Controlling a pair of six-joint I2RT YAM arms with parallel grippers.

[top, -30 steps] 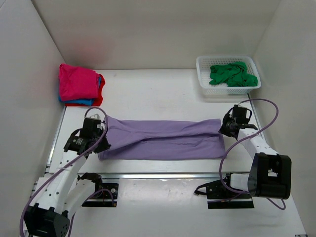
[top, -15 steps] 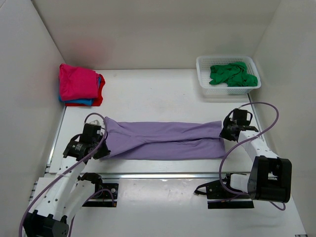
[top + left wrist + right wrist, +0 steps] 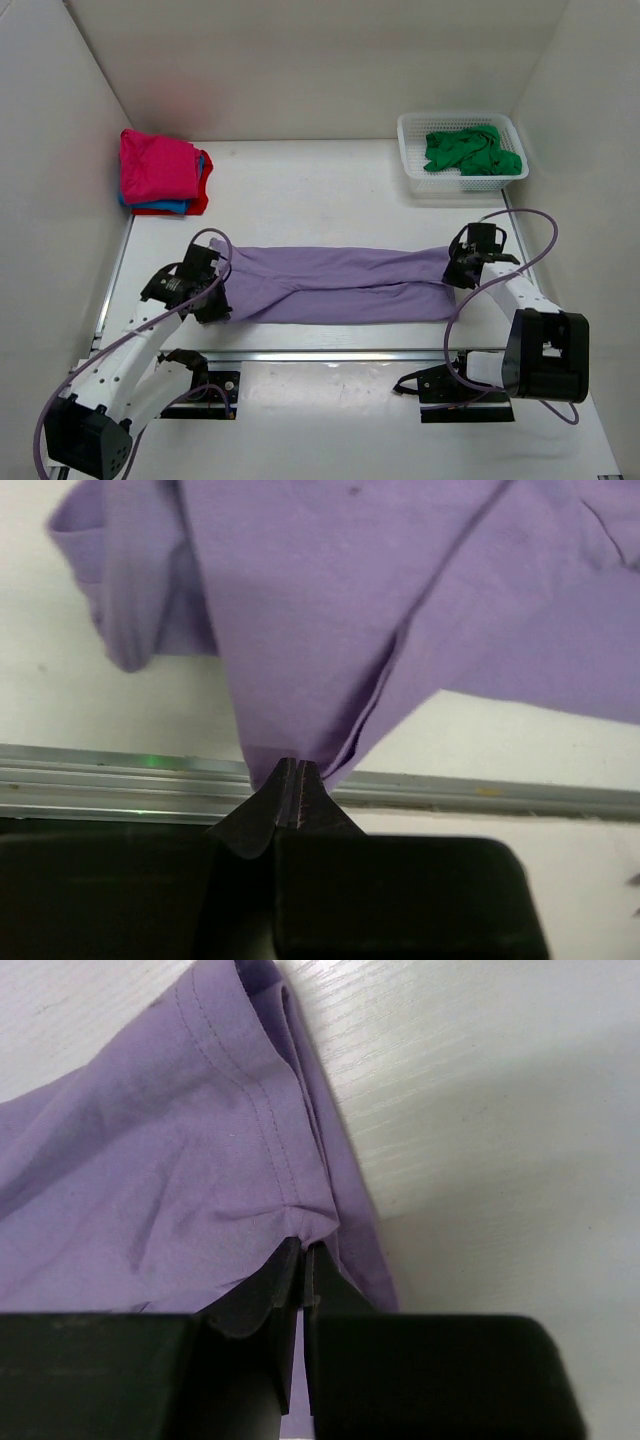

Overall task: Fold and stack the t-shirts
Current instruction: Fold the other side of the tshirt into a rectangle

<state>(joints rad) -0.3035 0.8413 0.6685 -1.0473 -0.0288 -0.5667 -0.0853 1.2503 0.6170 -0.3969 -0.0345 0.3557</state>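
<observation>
lilac t-shirt (image 3: pixel 335 285) held stretched as long folded band between left gripper (image 3: pixel 298 771) and right gripper (image 3: pixel 303 1250), each clamped on a cloth edge. folded stack (image 3: pixel 158 168) of magenta, blue, red seen beyond left gripper. green t-shirt (image 3: pixel 470 150) crumpled in basket (image 3: pixel 460 184) beyond right gripper. task judged over halfway: two shirts left.

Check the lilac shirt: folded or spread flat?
Folded lengthwise: the lilac shirt forms a narrow layered band, stretched between the left gripper and right gripper, each pinching an end.
</observation>
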